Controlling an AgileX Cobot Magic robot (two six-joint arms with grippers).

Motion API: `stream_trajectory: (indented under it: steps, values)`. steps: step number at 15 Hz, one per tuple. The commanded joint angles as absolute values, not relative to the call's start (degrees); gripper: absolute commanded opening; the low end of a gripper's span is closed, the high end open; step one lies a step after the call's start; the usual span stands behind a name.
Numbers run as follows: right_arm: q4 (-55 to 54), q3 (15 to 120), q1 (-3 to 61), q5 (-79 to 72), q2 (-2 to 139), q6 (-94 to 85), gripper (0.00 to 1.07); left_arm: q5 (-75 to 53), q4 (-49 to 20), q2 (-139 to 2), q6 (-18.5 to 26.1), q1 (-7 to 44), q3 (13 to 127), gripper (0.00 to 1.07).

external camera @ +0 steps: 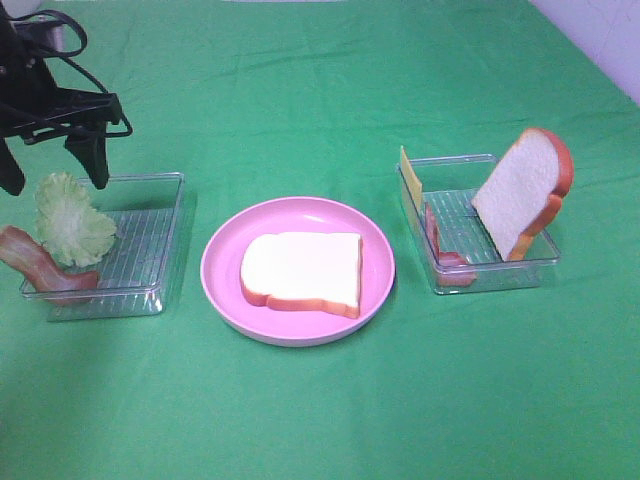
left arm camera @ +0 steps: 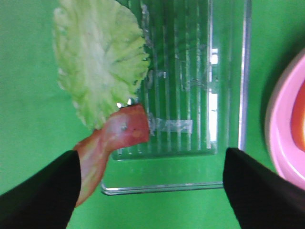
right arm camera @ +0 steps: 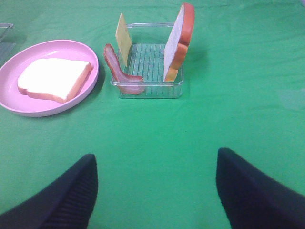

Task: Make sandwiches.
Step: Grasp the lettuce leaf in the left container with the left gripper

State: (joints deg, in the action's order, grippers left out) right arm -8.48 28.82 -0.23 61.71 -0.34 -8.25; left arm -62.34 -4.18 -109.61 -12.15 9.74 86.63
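Observation:
One white bread slice (external camera: 300,268) with an orange-brown crust lies flat on the pink plate (external camera: 215,262). In the left clear tray (external camera: 140,245) a pale green lettuce leaf (external camera: 70,218) and a bacon strip (external camera: 38,264) lean over its outer edge. My left gripper (external camera: 52,170) hovers open above that tray's far end; in its wrist view the lettuce (left arm camera: 100,57) and bacon (left arm camera: 114,138) lie ahead of the fingers (left arm camera: 38,198). The right tray (external camera: 460,228) holds an upright bread slice (external camera: 525,190), cheese (external camera: 410,180) and bacon (external camera: 445,250). My right gripper (right arm camera: 157,191) is open over bare cloth, well short of its tray (right arm camera: 147,57).
Green cloth covers the whole table. The pink plate (right arm camera: 90,57) sits between the two trays, only a few centimetres from each. A pale wall edge shows at the far right corner (external camera: 600,40).

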Motion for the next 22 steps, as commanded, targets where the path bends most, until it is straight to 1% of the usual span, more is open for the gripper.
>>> stream_trajectory:
  steps: [1,2,8,9,13,14,15,16,17,18,19,20,21,22]
  values:
    - [-8.9,28.9,-0.7,61.1,-1.2,-9.1,0.67,-59.9,3.7,-109.3,-14.1,9.2,86.7,0.78]
    - [-8.9,28.9,-0.7,61.1,-1.2,-9.1,0.67,-58.4,4.9,-109.4,-15.2,9.2,86.7,0.78]
    - [-8.9,28.9,-0.7,61.1,-1.2,-9.1,0.67,-53.6,6.0,-114.5,-15.7,9.2,86.7,0.78]
    - [-8.9,28.9,-0.7,61.1,-1.2,-9.1,0.67,-52.0,6.2,-115.2,-16.7,9.2,86.7,0.77]
    - [-8.9,28.9,-0.7,61.1,-1.2,-9.1,0.67,-50.4,6.2,-117.7,-16.8,9.2,86.7,0.75]
    - [-8.9,28.9,-0.7,61.1,-1.2,-9.1,0.67,-50.1,6.2,-118.0,-16.8,9.2,86.7,0.73]
    - [-8.9,28.9,-0.7,61.1,-1.2,-9.1,0.67,-50.0,6.2,-118.0,-16.8,9.2,86.7,0.64]
    - [-8.9,28.9,-0.7,61.1,-1.2,-9.1,0.67,-50.0,6.2,-118.0,-16.8,9.2,86.7,0.61]
    - [-8.9,28.9,-0.7,61.1,-1.2,-9.1,0.67,-50.3,6.2,-118.0,-16.8,9.2,86.7,0.45]
    - [-8.9,28.9,-0.7,61.1,-1.2,-9.1,0.67,-50.5,6.2,-118.0,-16.8,9.2,86.7,0.43]
    - [-8.9,28.9,-0.7,61.1,-1.2,-9.1,0.67,-50.5,6.2,-118.0,-16.8,9.2,86.7,0.43]
    - [-8.9,28.9,-0.7,61.1,-1.2,-9.1,0.67,-51.1,6.2,-118.0,-16.8,9.2,86.7,0.37]
    - [-8.9,28.9,-0.7,61.1,-1.2,-9.1,0.67,-51.5,6.2,-118.0,-16.8,9.2,86.7,0.28]
    - [-8.9,28.9,-0.7,61.1,-1.2,-9.1,0.67,-51.9,6.4,-118.0,-16.8,9.2,86.7,0.14]
